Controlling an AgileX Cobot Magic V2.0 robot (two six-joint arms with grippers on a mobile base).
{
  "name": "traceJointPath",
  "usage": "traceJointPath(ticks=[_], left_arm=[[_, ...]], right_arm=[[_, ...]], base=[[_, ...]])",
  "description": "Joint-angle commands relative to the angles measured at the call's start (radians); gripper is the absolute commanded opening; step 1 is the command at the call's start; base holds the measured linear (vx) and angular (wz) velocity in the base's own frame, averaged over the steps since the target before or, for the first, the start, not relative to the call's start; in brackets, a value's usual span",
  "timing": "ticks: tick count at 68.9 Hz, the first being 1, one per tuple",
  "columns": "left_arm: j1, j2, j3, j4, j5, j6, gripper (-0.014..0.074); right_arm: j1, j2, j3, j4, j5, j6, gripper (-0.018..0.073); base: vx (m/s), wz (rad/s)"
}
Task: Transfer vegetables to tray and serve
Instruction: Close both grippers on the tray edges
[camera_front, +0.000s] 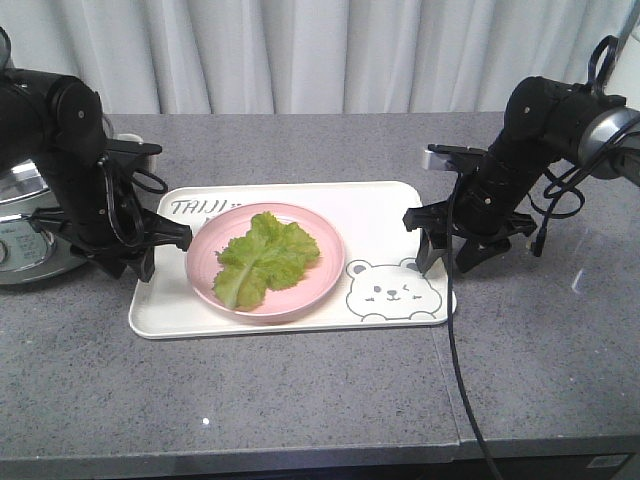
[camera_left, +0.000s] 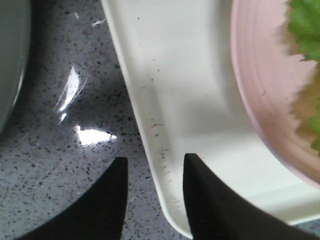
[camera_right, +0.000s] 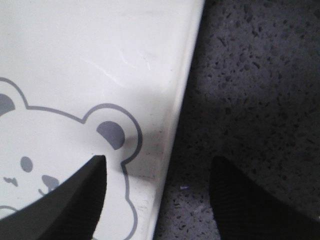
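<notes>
The grey speckled tabletop (camera_front: 300, 400) lies bare at its near edge, apart from a black cable (camera_front: 462, 385) that hangs from the right arm and runs off the front. Just beyond sits the cream-white tray (camera_front: 370, 205), flat and lengthwise from left to right. A winking bear drawing (camera_front: 390, 290) marks its near right corner.

A round pink plate (camera_front: 330, 262) stands on the tray, left of centre. The lettuce leaf (camera_front: 262, 257) lies inside the plate with its frilly edges within the rim, so the leaf touches the plate and not the tray itself.

The left end effector (camera_left: 156, 161) is at the tray's left edge. Its jaws are parted and hold nothing, with one finger over the tabletop, the other over the tray and the raised rim in the gap between them. The right end effector (camera_right: 159, 160) straddles the right edge beside the bear's ear in the same way, its jaws wide apart and empty.

The grey lettering (camera_front: 195, 207) sits at the tray's far left corner, partly hidden by the plate. A silver cooker (camera_front: 20, 235) stands at the left edge of the scene behind the left arm. A pale curtain (camera_front: 320, 50) hangs along the far side.
</notes>
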Motion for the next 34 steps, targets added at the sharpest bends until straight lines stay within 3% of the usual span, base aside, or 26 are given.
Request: traceJointPath(ticks=[1, 34], left_arm=[[-0.001, -0.036, -0.026, -0.020, -0.014, 0.001, 0.0274], [-0.001, 0.025, -0.026, -0.024, -0.016, 0.001, 0.0274]], right_arm=[[-0.002, -0.056, -0.021, 0.011, 0.051, -0.007, 0.0441], [-0.002, -0.017, -0.021, 0.009, 0.044, -0.010, 0.0441]], base=[[0.00, 0.00], [0.00, 0.00]])
